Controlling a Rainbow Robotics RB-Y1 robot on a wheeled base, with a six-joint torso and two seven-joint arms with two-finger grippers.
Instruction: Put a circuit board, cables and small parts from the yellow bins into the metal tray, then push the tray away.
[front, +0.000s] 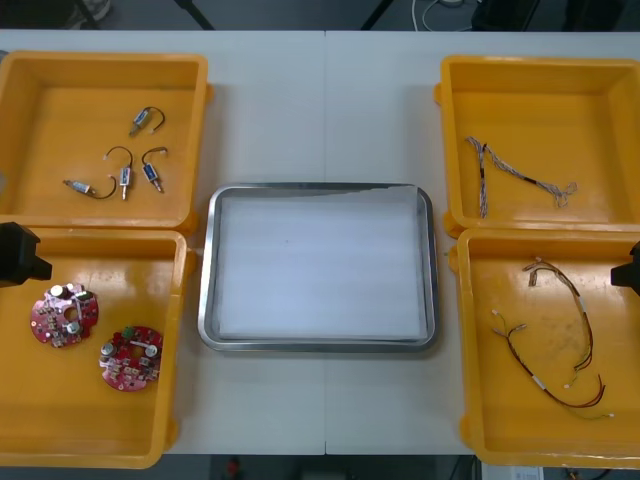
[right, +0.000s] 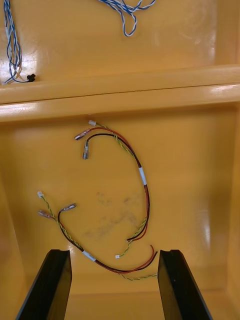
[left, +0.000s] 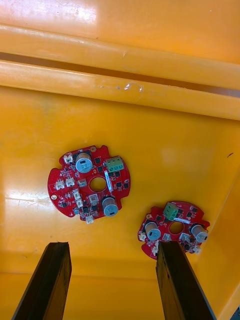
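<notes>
Light bench, two yellow bins along each side edge, metal tray midway between them.

Tray at tabletop centre; circuit boards (two) in near-left bin; small metal parts in far-left bin; cables in both right bins.

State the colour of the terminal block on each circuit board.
Both terminal blocks are green; the left wrist view shows them best.

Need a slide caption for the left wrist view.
Open left hand poised over two round red circuit boards lying apart in a yellow bin.
</notes>
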